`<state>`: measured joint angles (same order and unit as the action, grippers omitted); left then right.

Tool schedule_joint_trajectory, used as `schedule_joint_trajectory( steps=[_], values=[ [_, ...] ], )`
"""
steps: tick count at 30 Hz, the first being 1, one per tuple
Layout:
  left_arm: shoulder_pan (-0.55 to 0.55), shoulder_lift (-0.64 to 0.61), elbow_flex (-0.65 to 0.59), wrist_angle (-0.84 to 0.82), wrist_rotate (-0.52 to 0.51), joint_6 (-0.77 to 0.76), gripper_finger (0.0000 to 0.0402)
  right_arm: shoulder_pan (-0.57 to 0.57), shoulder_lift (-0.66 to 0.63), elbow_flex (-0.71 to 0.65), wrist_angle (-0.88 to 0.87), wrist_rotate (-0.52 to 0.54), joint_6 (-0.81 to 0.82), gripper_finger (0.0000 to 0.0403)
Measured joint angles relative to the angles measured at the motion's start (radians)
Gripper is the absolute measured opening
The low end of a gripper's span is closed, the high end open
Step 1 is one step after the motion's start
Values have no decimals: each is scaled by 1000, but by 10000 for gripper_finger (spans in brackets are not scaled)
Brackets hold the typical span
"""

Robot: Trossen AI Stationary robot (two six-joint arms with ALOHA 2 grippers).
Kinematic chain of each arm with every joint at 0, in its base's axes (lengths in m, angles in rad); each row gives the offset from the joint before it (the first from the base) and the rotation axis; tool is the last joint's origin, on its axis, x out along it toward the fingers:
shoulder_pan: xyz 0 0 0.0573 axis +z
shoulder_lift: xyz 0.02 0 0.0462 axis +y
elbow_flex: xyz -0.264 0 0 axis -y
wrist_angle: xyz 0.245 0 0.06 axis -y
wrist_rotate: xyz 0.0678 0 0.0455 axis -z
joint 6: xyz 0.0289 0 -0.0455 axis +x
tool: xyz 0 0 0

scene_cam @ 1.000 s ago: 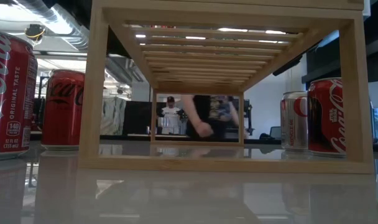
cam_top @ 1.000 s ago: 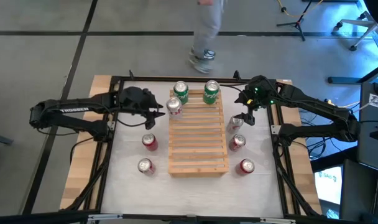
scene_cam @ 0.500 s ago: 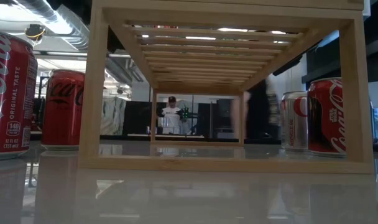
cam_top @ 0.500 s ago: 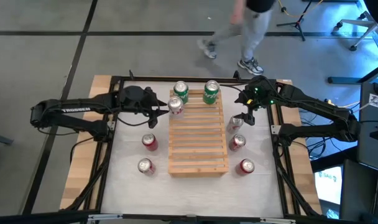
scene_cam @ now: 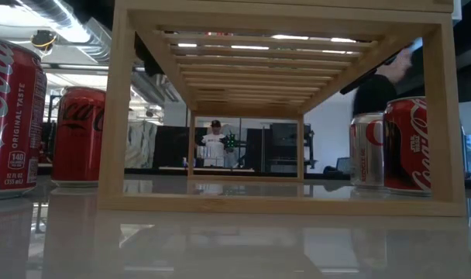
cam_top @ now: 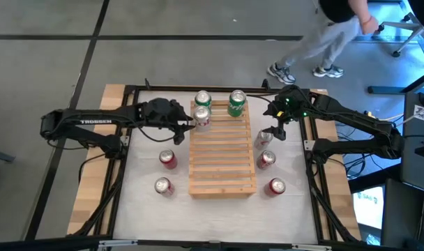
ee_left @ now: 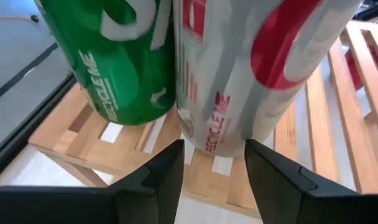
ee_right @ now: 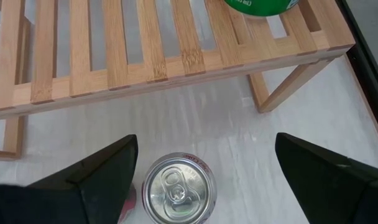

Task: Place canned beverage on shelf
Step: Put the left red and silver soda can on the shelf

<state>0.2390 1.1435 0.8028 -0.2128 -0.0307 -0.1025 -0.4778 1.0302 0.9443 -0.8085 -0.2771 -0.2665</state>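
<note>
a silver aluminium drink can with red lettering (cam_top: pixel 202 117) stands upright at the far left corner of a flat rectangular shelf of pale bamboo slats (cam_top: pixel 222 157). in the left wrist view its side shows white and silver with a broad red curve and red "recycle me" print, its base just over or on the slats.

the left gripper (cam_top: pixel 187 123) reaches in from the left side and is pushing against this can; its two dark fingers (ee_left: pixel 156 180) sit in front of the can's lower body. just behind it, touching or nearly touching, is a green can (cam_top: pixel 202 101) on the same far edge.

counted from above: two green cans on the shelf, the second (cam_top: pixel 236 102) at the far right corner; one silver and red can on the shelf too; two red cans on the white tabletop (cam_top: pixel 144 187) left of the shelf, one nearer the arm (cam_top: pixel 168 159) and one toward the front (cam_top: pixel 162 185); three cans right of the shelf, a silver one (cam_top: pixel 266 139), a red one (cam_top: pixel 267 159) and a red one at the front (cam_top: pixel 275 187).

the right gripper (cam_top: pixel 275 130) hangs over the silver can beside the shelf's right edge, its fingers spread wide and holding nothing; the can's top shows between them.

beyond the table a person (cam_top: pixel 325 38) walks across the grey floor.
</note>
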Motion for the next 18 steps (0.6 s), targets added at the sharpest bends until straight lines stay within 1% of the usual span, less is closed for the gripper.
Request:
schedule_joint_trajectory(
  steps=[9, 14, 18],
  values=[
    [0, 0, 0, -2, 4, 0, 163, 0, 0, 0, 0, 0, 0, 376],
    [0, -8, 0, -31, 12, 0, 162, 0, 0, 0, 0, 0, 0, 376],
    [0, -24, 0, -41, -68, 2, 162, 0, 0, 0, 0, 0, 0, 376]
  ],
)
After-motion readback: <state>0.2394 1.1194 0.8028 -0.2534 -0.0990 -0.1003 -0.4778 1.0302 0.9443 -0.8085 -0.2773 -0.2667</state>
